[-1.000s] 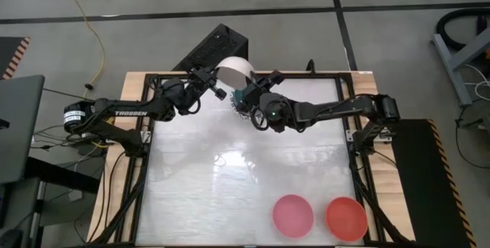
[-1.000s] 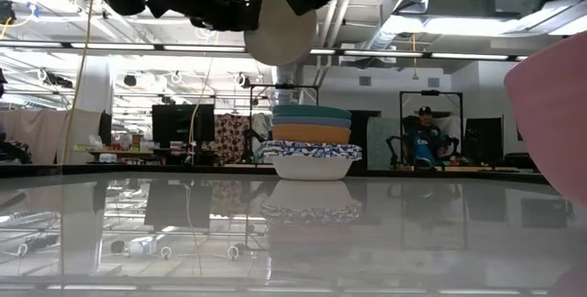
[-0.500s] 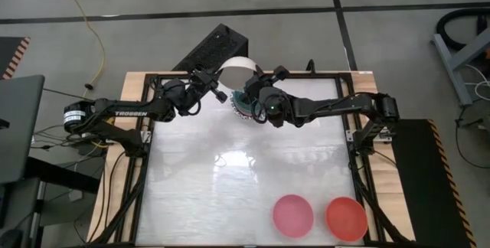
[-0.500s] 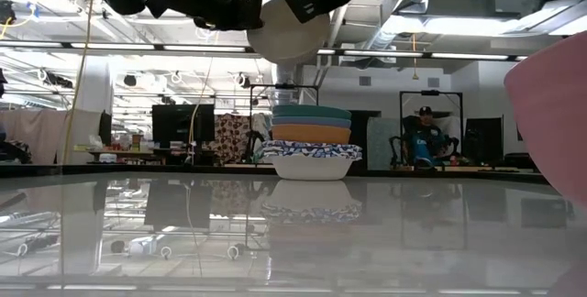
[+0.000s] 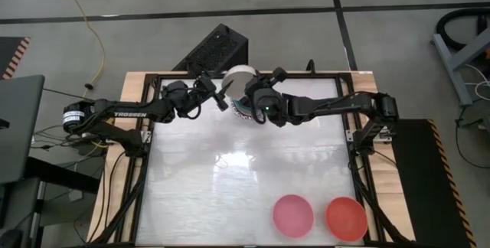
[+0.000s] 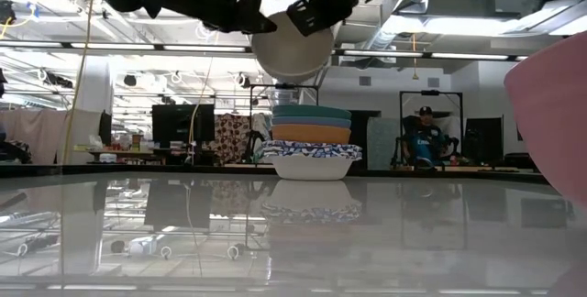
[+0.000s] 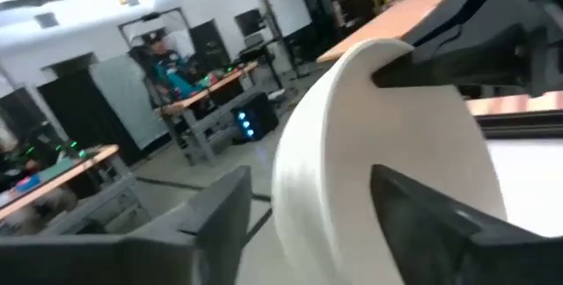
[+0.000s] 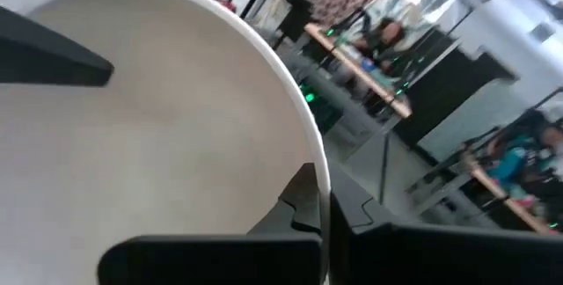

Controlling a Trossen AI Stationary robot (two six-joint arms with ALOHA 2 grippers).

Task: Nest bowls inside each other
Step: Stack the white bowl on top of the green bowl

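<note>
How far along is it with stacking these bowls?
A stack of nested bowls already stands at the far side of the table, teal on top, patterned white at the bottom. In hand: the right gripper is shut on the cream bowl's rim, holding it in the air above the stack, while the left gripper is open beside it. Left: the pink bowl and the red bowl sit alone at the near edge.
</note>
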